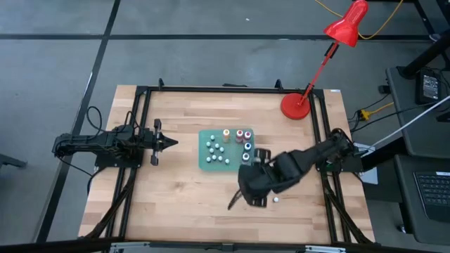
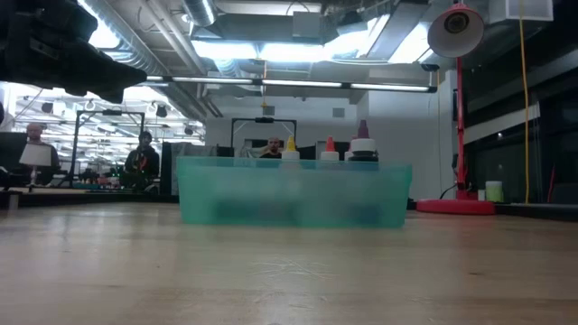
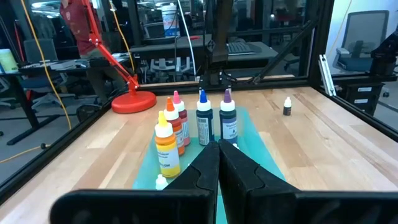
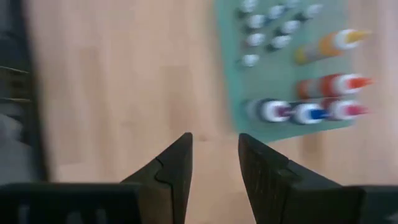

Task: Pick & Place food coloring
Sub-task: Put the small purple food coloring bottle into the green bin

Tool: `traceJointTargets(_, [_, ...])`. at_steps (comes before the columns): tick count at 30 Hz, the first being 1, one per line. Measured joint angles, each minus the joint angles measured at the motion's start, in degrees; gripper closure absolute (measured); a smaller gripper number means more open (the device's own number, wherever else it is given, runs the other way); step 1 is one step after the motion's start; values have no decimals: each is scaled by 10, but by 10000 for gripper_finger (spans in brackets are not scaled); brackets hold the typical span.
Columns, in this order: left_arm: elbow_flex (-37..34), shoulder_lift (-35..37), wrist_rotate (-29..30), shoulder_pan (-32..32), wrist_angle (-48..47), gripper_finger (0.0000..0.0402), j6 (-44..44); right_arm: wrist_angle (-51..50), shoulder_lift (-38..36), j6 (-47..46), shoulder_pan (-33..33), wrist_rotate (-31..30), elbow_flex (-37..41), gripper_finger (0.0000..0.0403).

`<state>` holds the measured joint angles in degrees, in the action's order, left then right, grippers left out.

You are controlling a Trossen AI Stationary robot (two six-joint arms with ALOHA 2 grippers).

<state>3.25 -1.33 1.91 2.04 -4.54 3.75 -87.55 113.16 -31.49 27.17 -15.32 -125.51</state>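
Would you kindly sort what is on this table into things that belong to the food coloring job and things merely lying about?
Job:
- food coloring bottles in the green tray
- one small bottle alone on the wood
- right claw, open, near it
- left claw, shut, waiting at the left

Lying about:
- red desk lamp
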Motion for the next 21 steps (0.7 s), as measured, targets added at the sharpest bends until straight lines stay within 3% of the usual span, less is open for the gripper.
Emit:
traceJointTargets(13, [0, 0, 0, 0, 0, 398, 0, 86, 0, -118, 67, 4, 0, 271])
traceJointTargets(21, [0, 0, 0, 0, 0, 398, 0, -5, 0, -123, 85, -60, 0, 271])
